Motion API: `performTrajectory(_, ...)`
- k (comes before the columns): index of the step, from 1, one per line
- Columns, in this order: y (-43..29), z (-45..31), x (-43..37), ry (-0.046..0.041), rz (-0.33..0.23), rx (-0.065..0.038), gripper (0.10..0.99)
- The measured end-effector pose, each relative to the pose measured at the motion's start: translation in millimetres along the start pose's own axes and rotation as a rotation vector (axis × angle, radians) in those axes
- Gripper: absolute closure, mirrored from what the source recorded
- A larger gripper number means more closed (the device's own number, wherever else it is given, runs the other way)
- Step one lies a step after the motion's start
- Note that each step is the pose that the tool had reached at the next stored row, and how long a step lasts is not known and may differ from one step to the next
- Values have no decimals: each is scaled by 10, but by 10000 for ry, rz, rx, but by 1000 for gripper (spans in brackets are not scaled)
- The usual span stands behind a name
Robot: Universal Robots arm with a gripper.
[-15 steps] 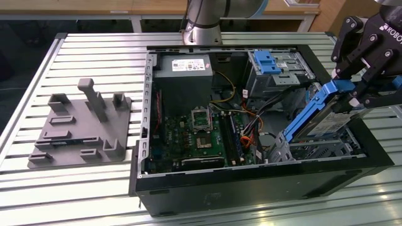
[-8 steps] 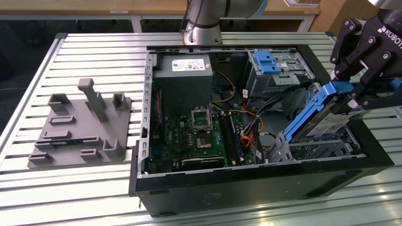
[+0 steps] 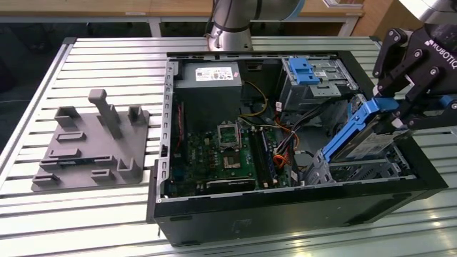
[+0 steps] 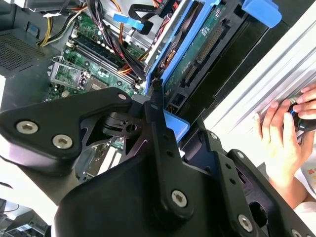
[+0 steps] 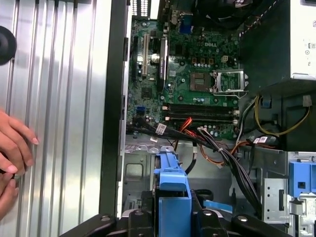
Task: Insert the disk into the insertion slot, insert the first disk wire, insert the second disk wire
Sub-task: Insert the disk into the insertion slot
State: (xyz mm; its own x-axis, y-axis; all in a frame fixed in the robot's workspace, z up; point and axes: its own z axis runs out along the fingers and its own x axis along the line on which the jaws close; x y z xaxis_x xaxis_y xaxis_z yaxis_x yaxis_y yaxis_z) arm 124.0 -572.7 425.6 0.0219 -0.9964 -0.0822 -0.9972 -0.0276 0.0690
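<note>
We see the end effector (image 3: 401, 115) pinching the disk (image 3: 365, 140) by its upper end. The disk slants steeply, its long axis running down into the slot (image 3: 371, 170) just beneath, lower end already inside.

The hand (image 3: 408, 110) bears white lettering (image 3: 440, 47) — the power supply (image 3: 191, 83), a label (image 3: 216, 73).

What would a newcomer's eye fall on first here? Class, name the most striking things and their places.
The gripper, at the exterior view's right, holds the blue-framed disk tilted over the insertion slot inside the open computer case. The green motherboard lies mid-case, and a grey fixture sits on the table at the exterior view's left.
</note>
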Motion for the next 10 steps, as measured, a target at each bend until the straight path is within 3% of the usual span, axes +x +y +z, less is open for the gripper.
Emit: performTrajectory(10, -21, 172, 28, 0, 0, 0, 722)
